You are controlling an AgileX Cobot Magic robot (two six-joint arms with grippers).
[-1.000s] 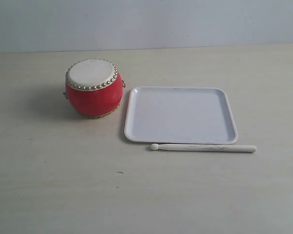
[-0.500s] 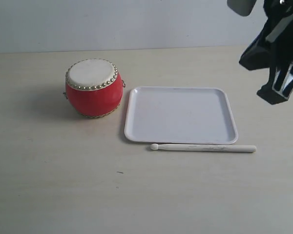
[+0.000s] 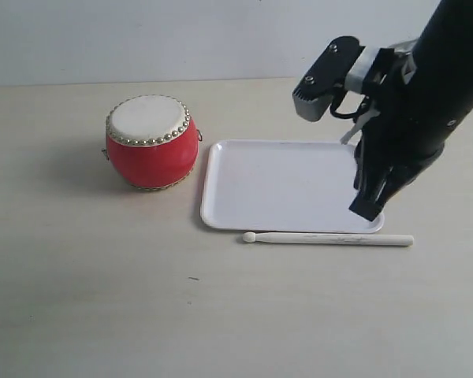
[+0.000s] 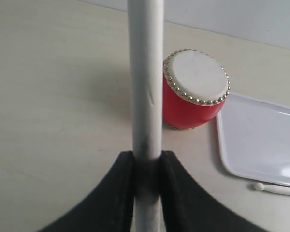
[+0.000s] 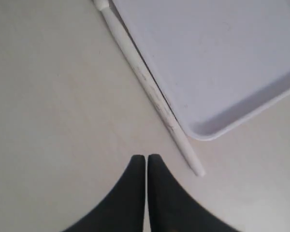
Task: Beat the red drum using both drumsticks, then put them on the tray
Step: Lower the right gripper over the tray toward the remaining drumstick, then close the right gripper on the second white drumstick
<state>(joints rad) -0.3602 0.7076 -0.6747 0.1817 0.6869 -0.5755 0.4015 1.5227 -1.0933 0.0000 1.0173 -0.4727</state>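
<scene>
Left wrist view: the left gripper (image 4: 147, 159) has its fingers (image 4: 122, 183) clamped on one stick (image 4: 145, 72), which runs straight out between them and far past the tips. Beyond the tips and off to one side of that stick, the drum (image 4: 195, 92) stands upright on the table (image 4: 53, 96), with the tray (image 4: 261, 140) just beside it. In the right wrist view the right gripper (image 5: 146, 158) has its fingers pressed together with nothing between them, over bare table. The other stick (image 5: 150, 92) lies flat just ahead of those tips, along the tray's rim, its thick end nearest them.
</scene>
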